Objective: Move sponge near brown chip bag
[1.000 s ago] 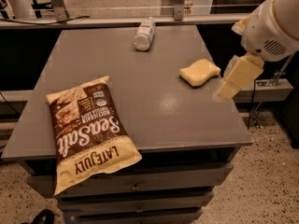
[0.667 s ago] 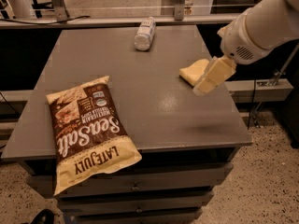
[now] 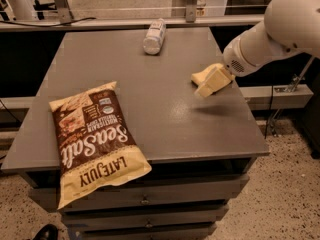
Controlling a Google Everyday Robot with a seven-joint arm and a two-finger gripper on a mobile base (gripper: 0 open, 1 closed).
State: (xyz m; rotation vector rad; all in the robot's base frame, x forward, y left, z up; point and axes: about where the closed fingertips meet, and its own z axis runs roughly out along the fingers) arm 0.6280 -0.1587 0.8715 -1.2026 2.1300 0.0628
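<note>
Sponge on surface far rt, well apart from brown chip bag; claw at it, grip can't tell; carry not yet done.

So it's a plain grey table, flat top, with drawers stacked under the front. Three things are lying on it. The brown chip bag is flat on its back, and its cream bottom end hangs out over the table's front edge. Well behind the bag and off to its right, a small white bottle lies on its side near the back edge. Farther right of the bag, well apart from it, there's the pale yellow sponge near the table's right side. The gripper is right at the sponge, covering its right part.
</note>
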